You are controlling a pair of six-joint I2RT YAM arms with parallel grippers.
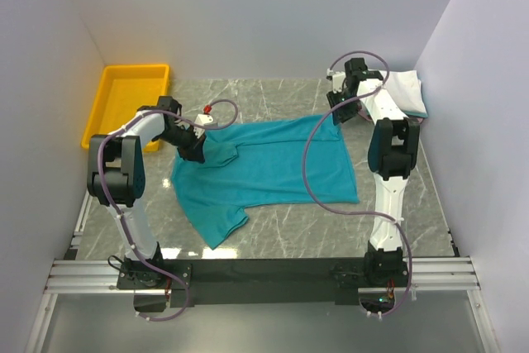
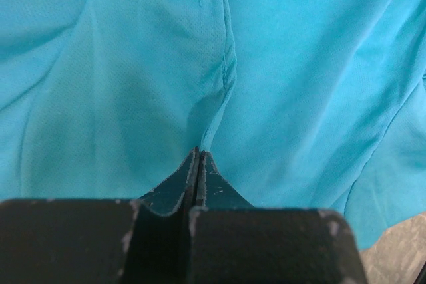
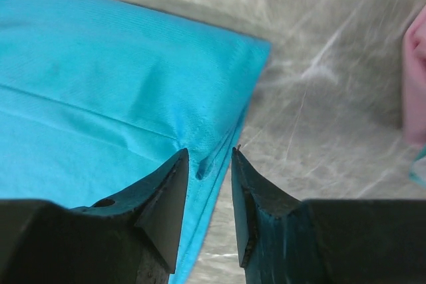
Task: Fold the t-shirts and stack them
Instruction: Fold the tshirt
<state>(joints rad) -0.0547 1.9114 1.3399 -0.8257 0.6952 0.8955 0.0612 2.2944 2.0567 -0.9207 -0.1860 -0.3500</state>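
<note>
One teal t-shirt (image 1: 273,167) lies crosswise, hem pointing right.

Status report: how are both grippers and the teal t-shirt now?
Left gripper shut on teal t-shirt. Right gripper open, its hem between jaws. Folded stack apart, far right.

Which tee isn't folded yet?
The plain teal cloth t-shirt, spread open in the middle; the others sit folded in the white-topped stack at the far right corner.

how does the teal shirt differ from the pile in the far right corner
The teal shirt lies spread out, rumpled; the pile is folded flat. The shirt is all teal; the pile is white on top. The left end effector pinches the shirt; nothing grips the pile. Both are cloth.
</note>
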